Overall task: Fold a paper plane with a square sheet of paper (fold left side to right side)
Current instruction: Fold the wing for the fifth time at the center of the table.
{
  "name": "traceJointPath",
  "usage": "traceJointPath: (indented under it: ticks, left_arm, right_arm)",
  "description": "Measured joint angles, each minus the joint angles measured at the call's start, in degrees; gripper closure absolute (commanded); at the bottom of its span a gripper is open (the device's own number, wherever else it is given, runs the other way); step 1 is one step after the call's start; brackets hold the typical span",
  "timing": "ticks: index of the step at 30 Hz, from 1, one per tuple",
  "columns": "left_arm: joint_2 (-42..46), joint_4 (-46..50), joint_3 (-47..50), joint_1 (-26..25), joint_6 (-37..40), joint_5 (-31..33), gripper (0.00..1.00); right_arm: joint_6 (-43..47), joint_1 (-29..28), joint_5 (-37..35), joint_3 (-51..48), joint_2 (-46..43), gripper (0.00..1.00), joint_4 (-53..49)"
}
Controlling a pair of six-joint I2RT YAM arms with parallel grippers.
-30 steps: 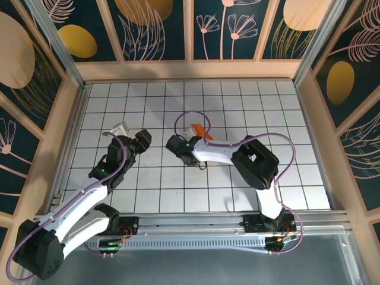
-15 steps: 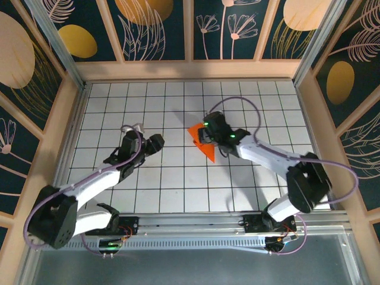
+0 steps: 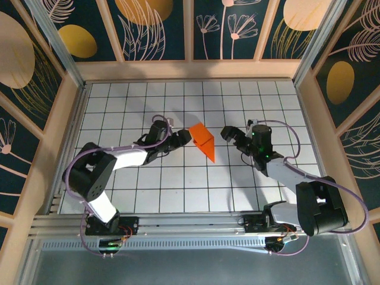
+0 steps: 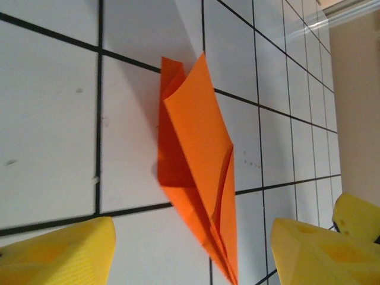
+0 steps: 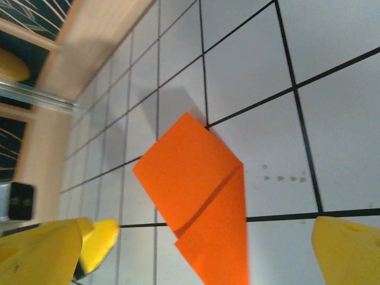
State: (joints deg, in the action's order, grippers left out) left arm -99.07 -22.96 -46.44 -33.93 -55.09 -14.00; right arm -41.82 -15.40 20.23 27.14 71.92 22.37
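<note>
The square sheet of paper (image 3: pixel 203 141) is bright orange and folded into a narrow pointed wedge with layered creases. It lies on the white grid table (image 3: pixel 178 184) near the middle, tip toward the near edge. My left gripper (image 3: pixel 183 138) sits just left of it, open. In the left wrist view the paper (image 4: pixel 199 172) runs down between the yellow fingertips (image 4: pixel 65 252) of the left gripper (image 4: pixel 193 237) without touching them. My right gripper (image 3: pixel 233 138) stands a tile to the right, open wide. The right wrist view shows the paper (image 5: pixel 196 190) ahead of the right gripper (image 5: pixel 202 249), apart from its fingers (image 5: pixel 350 249).
A wooden frame (image 3: pixel 190 70) with patterned panels walls the table at the back and both sides. A metal rail (image 3: pixel 190 221) runs along the near edge by the arm bases. Cables loop over both arms.
The right gripper opened, let go of the paper and drew back to the right. The left arm swung right, up to the paper. The paper now lies on the table.
</note>
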Motion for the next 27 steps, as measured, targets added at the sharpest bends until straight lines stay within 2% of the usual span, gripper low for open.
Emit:
traceJointPath:
  ticks: [4, 7, 13, 21, 23, 27]
  left_arm:
    - [-5.7, -1.4, -3.9, -0.3, -1.2, -1.6, 0.33]
    - [-9.1, -2.0, -6.1, -0.3, -2.0, -2.1, 0.38]
    - [-14.6, -3.8, -10.6, -0.3, -3.7, -2.7, 0.56]
    - [-15.9, -4.7, -12.4, -0.3, -3.8, -2.0, 0.94]
    - [-15.8, -5.0, -12.3, -0.3, -3.2, -2.1, 1.00]
    - [-14.1, -7.1, -9.5, -0.1, -1.7, -2.8, 1.00]
  right_arm:
    - [-2.0, 0.8, 3.1, -0.5, 0.0, 0.01, 3.5]
    - [-2.2, 0.9, 4.4, -0.5, 0.0, 0.01, 5.0]
    - [-2.0, 1.4, 5.6, -0.5, 0.0, 0.01, 5.4]
    - [-0.2, 2.1, 5.6, -0.5, -0.7, 0.01, 4.2]
    - [0.8, 2.7, 5.7, -0.5, -1.5, 0.01, 3.2]
    - [3.0, 4.1, 5.9, -0.5, -3.1, 0.01, 1.3]
